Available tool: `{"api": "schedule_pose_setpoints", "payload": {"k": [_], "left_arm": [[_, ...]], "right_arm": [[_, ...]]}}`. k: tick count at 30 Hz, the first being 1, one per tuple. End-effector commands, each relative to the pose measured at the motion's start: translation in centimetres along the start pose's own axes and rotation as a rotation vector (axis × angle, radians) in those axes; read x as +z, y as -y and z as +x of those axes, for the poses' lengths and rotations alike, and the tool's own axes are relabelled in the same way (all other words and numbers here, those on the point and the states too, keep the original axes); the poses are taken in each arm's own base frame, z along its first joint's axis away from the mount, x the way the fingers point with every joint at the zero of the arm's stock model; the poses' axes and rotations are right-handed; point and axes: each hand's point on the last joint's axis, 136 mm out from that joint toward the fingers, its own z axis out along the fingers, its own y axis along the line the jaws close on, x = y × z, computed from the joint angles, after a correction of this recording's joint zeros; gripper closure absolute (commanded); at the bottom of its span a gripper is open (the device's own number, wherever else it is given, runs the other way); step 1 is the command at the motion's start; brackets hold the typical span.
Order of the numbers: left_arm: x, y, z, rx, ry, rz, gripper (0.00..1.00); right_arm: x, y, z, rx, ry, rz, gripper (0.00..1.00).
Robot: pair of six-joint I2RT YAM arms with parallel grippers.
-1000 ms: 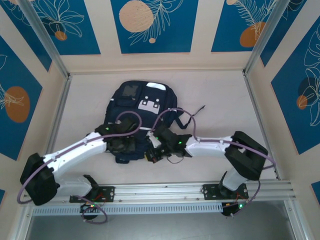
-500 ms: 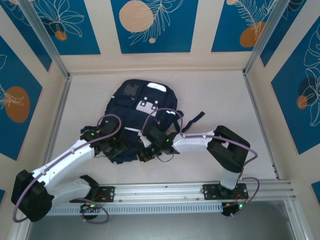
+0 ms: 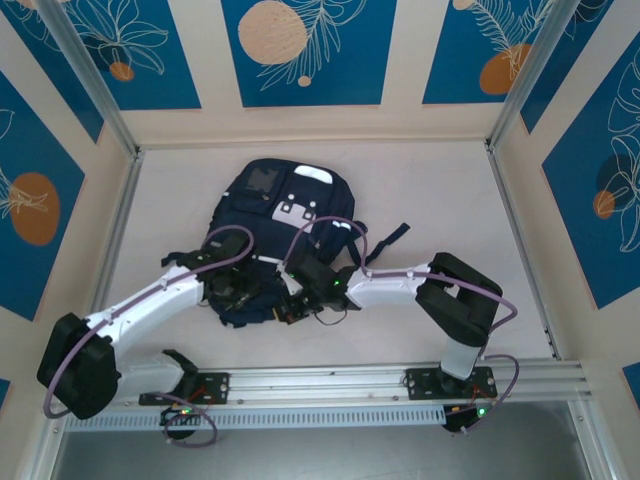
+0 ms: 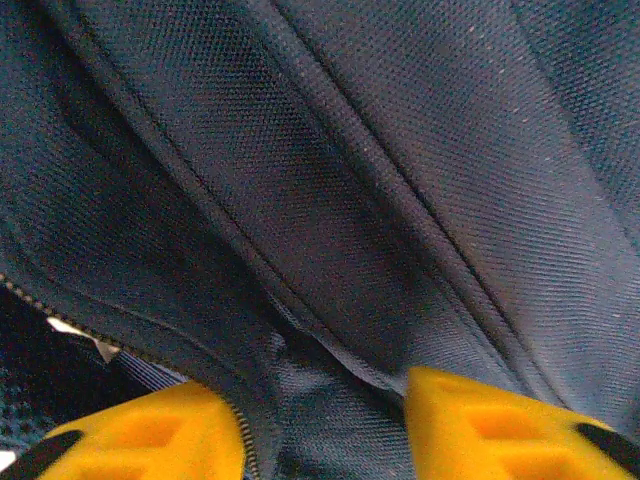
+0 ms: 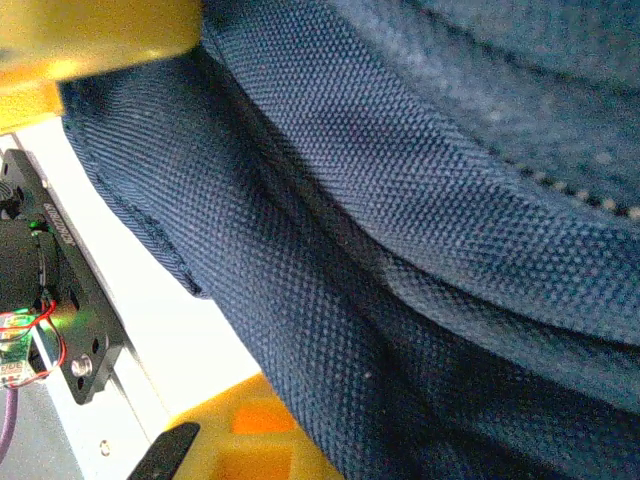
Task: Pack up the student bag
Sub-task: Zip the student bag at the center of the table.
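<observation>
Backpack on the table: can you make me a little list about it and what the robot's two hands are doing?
thing: navy backpack, lying flat on the white table
side facing up: front, with a grey-white patch
left hand: at the bag's near edge, yellow fingers apart with a fold of fabric between them; grip unclear
right hand: at the bag's near edge, shut on its fabric

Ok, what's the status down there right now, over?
Right gripper shut on near edge of the large navy-blue fabric backpack. Left gripper astride a seam fold, grip unclear. No obstruction seen.
</observation>
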Motion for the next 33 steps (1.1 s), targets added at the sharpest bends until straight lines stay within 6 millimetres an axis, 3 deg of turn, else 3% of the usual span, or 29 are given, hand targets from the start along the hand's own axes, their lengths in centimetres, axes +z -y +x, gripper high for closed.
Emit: {"api": "schedule_pose_setpoints", "payload": {"k": [1, 5, 9, 17, 23, 33], "left_arm": [[-0.3, 0.7, -1.0, -0.001, 0.033, 0.009, 0.67], [-0.8, 0.1, -1.7, 0.003, 0.064, 0.010, 0.89], [-1.8, -0.5, -2.6, -0.006, 0.090, 0.022, 1.00], [-2.9, -1.6, -3.5, 0.011, 0.114, 0.015, 1.00], [-3.1, -2.2, -3.4, 0.012, 0.113, 0.020, 1.00], [-3.9, -2.8, -3.8, 0.032, 0.134, 0.023, 1.00]], "right_arm": [[-1.2, -0.3, -1.0, -0.009, 0.063, 0.001, 1.00], [-1.8, 0.6, -1.0, 0.002, 0.071, 0.018, 1.00], [-2.3, 1.3, -1.1, 0.010, 0.077, 0.021, 1.00], [-2.9, 3.0, -1.3, 0.041, 0.091, 0.043, 1.00], [-3.1, 4.4, -2.2, 0.088, 0.119, 0.033, 0.93], [-3.2, 4.7, -4.0, 0.030, 0.165, 0.037, 0.94]]}}
